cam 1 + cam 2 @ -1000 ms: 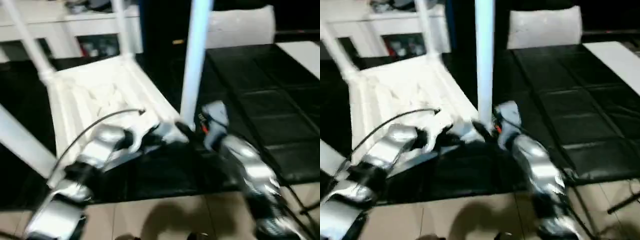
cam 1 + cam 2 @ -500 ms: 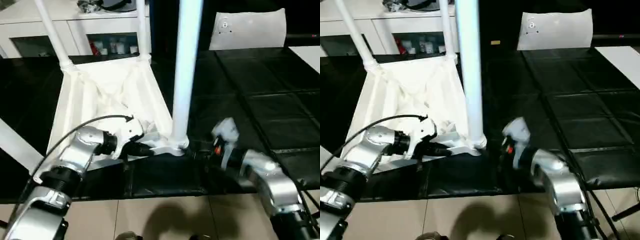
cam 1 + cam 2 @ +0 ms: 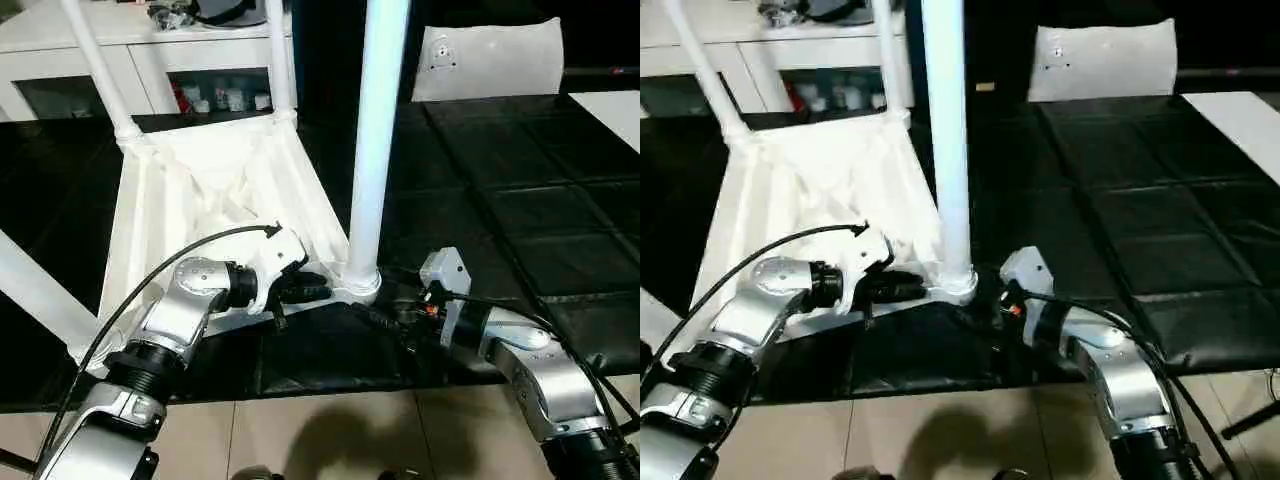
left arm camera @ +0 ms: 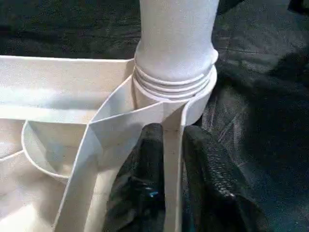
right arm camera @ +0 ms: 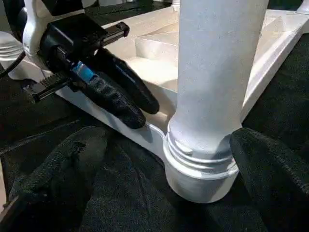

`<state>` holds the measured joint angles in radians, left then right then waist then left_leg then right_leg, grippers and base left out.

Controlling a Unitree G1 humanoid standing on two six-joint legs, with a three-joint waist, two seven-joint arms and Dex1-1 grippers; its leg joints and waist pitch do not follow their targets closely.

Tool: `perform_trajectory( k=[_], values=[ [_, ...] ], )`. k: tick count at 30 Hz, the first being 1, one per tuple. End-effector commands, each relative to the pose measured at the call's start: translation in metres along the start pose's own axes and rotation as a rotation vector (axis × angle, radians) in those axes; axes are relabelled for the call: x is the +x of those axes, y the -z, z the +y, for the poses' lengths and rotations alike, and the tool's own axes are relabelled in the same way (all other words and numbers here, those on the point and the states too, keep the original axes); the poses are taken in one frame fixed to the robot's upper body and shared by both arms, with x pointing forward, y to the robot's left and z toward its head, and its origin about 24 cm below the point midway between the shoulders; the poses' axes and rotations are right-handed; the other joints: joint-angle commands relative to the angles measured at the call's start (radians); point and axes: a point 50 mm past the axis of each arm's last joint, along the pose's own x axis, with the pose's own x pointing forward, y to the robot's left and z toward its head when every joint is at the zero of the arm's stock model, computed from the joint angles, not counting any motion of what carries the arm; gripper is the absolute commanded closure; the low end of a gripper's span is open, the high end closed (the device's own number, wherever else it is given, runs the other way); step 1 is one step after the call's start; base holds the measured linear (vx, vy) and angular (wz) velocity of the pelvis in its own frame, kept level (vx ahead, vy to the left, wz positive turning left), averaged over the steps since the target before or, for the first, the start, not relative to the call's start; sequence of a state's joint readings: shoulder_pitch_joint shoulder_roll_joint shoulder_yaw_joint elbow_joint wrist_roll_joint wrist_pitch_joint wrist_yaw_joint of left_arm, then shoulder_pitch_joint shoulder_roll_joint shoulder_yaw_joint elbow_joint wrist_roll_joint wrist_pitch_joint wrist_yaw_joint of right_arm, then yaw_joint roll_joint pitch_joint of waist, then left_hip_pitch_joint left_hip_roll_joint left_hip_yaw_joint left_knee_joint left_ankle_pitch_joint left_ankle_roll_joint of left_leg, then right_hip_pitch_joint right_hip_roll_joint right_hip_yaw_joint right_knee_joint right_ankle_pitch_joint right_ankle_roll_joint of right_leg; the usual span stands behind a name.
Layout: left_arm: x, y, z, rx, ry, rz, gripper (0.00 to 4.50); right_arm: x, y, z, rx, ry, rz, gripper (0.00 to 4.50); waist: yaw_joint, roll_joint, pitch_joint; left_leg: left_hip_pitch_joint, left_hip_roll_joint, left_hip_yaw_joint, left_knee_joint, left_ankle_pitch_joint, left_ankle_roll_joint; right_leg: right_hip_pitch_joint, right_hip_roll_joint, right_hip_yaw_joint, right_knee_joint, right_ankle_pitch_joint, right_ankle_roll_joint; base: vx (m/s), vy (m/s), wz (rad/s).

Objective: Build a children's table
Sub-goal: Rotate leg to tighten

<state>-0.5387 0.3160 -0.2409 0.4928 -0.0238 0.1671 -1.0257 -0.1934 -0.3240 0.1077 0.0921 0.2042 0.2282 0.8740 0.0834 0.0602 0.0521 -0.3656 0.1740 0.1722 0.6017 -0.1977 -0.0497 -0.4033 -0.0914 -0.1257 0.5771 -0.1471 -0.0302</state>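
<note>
The near leg (image 3: 372, 150) runs off the top edge. The ribbed white tabletop (image 3: 190, 190) lies upside down on the black table (image 3: 520, 200). The left gripper (image 4: 166, 164) pinches its rim; the right gripper (image 5: 159, 159) is spread wide — textured pads flanking the threaded socket (image 5: 200, 169).

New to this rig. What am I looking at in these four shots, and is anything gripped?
A humanoid robot is assembling a children's table. Two pictures come from its head, two from its wrists. The white tabletop lies upside down on the black-covered work table, legs pointing up. The left gripper is clamped on the tabletop's rim beside the corner socket. The near leg stands in that socket. The right gripper is open, one finger on each side of the socket. Behind stands a white cabinet.
</note>
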Motion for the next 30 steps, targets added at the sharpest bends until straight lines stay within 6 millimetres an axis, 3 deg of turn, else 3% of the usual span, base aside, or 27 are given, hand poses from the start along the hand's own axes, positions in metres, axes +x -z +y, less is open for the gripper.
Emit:
perform_trajectory(
  k=[1,8,15,23,30],
  values=[
    [-0.004,0.002,0.003,0.003,-0.031,0.019,3.72,0.001,-0.003,0.002,-0.007,-0.009,-0.020,0.00,-0.002,-0.006,-0.067,0.006,0.049,-0.022,-0.073,-0.226,0.064,0.055,-0.069,0.050,-0.094,-0.461,-0.079,0.000,0.000,0.00],
    [-0.010,0.006,0.000,-0.055,0.005,0.046,3.72,0.001,-0.002,0.003,-0.016,-0.013,-0.021,0.00,-0.005,-0.003,-0.068,0.005,0.052,-0.023,-0.074,-0.222,0.065,0.055,-0.069,0.053,-0.087,-0.422,-0.096,0.000,0.000,0.00],
    [-0.010,0.008,-0.004,-0.082,0.025,0.060,3.17,0.001,-0.001,0.004,-0.015,-0.024,-0.018,0.00,-0.002,-0.001,-0.068,0.006,0.053,-0.024,-0.075,-0.230,0.063,0.057,-0.070,0.054,-0.085,-0.404,-0.108,0.000,0.000,0.00],
    [-0.010,0.015,-0.003,-0.042,0.004,0.109,3.17,-0.001,0.001,0.004,-0.023,-0.023,-0.008,0.00,-0.003,0.000,-0.068,0.007,0.050,-0.024,-0.074,-0.236,0.062,0.056,-0.069,0.052,-0.090,-0.424,-0.093,0.000,0.000,0.00],
    [-0.010,0.015,-0.001,-0.047,0.002,0.119,3.72,0.000,0.001,0.004,-0.025,-0.024,-0.009,0.00,-0.004,0.001,-0.068,0.007,0.051,-0.024,-0.075,-0.244,0.060,0.056,-0.069,0.053,-0.089,-0.414,-0.102,0.000,0.000,0.00]
  ],
)
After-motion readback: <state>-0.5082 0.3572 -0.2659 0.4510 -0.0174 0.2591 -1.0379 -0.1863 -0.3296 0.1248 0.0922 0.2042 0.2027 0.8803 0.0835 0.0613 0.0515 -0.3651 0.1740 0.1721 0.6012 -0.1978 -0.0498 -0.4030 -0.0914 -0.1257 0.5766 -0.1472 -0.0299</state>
